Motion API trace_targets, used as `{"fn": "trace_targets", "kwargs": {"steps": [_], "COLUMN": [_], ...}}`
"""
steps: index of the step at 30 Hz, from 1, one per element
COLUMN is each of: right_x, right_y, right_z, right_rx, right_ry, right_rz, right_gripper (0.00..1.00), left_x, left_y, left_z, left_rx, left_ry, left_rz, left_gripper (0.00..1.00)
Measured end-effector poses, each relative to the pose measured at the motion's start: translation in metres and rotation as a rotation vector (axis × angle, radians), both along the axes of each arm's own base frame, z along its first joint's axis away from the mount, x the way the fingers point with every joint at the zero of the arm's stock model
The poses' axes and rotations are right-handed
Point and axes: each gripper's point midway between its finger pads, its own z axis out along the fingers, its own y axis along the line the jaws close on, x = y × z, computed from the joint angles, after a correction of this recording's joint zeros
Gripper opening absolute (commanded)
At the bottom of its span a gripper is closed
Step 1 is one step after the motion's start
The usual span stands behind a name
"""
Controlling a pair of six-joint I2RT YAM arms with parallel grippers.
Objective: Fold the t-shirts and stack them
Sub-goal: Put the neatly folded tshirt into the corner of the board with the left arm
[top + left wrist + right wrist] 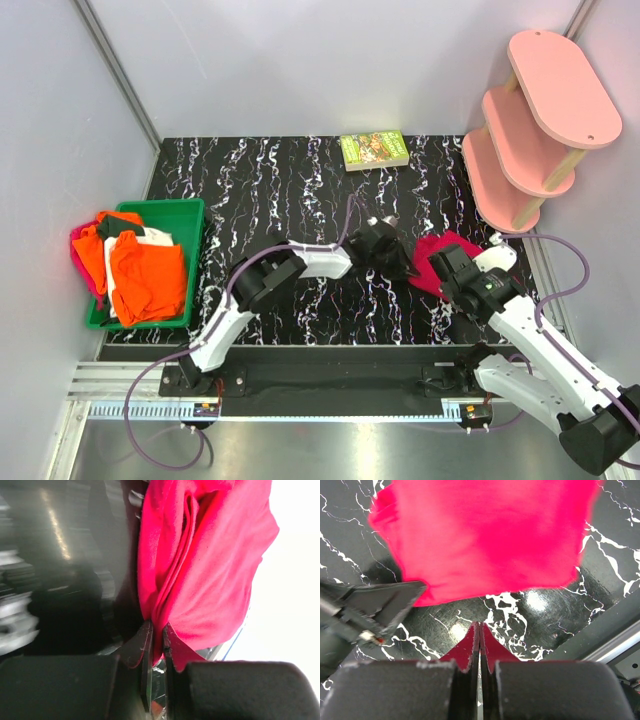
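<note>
A crimson-red t-shirt (pixel 441 250) lies bunched into a compact bundle on the right part of the black marbled table. My left gripper (pixel 156 630) is shut on a fold at the shirt's (pixel 210 570) edge, with red cloth pinched between its jaws. In the top view the left gripper (pixel 405 262) sits at the bundle's left side. My right gripper (pixel 480 626) is shut with nothing in it, hovering over bare table just short of the shirt's (pixel 485 540) near edge. More t-shirts, orange (pixel 148 275), white (pixel 155 238) and magenta-pink (pixel 80 250), lie heaped in a green bin.
The green bin (pixel 160 205) stands at the table's left edge. A small green-covered book (pixel 374 150) lies at the back centre. A pink tiered shelf (pixel 535 120) stands at the back right. The table's metal front rail (pixel 615 640) runs close to my right gripper.
</note>
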Motion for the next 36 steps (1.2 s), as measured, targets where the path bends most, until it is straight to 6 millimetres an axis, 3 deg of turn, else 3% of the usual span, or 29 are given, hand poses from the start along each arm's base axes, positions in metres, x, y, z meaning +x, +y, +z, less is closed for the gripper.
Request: {"fn": "trace_targets", "kwargs": {"steps": [3,6,14,19,33,35,36], "right_x": [0.001,0.001,0.005,0.006,0.004,0.004,0.004], "right_y": [0.000,0.000,0.002,0.003,0.001,0.001,0.001], "right_z": [0.000,-0.001,-0.003,-0.003,0.006,0.006,0.006], "right_rx": [-0.001,-0.002,-0.012,-0.022,-0.017,-0.018,-0.018], "right_ry": [-0.001,-0.002,-0.003,0.000,-0.032,-0.031,-0.032], "right_rz": [0.003,0.006,0.026,0.042,0.072,0.072,0.072], "right_gripper": [0.00,0.00,0.00,0.00,0.00,0.00,0.00], "left_x": [0.008,0.010,-0.006,-0.018,-0.022,-0.023,-0.024], "left_y": [0.015,0.014,-0.021,-0.031,-0.064,-0.064,-0.064], "left_z": [-0.001,0.000,0.003,0.004,0.004,0.004,0.004], "left_rx": [-0.005,-0.023,-0.062,-0.081,-0.155,-0.158,-0.163], "left_ry": [0.017,0.042,0.070,0.099,0.181,0.187,0.185], "left_rz": [0.077,0.105,0.060,0.038,-0.051,-0.057,-0.059], "left_gripper": [0.00,0.00,0.00,0.00,0.00,0.06,0.25]}}
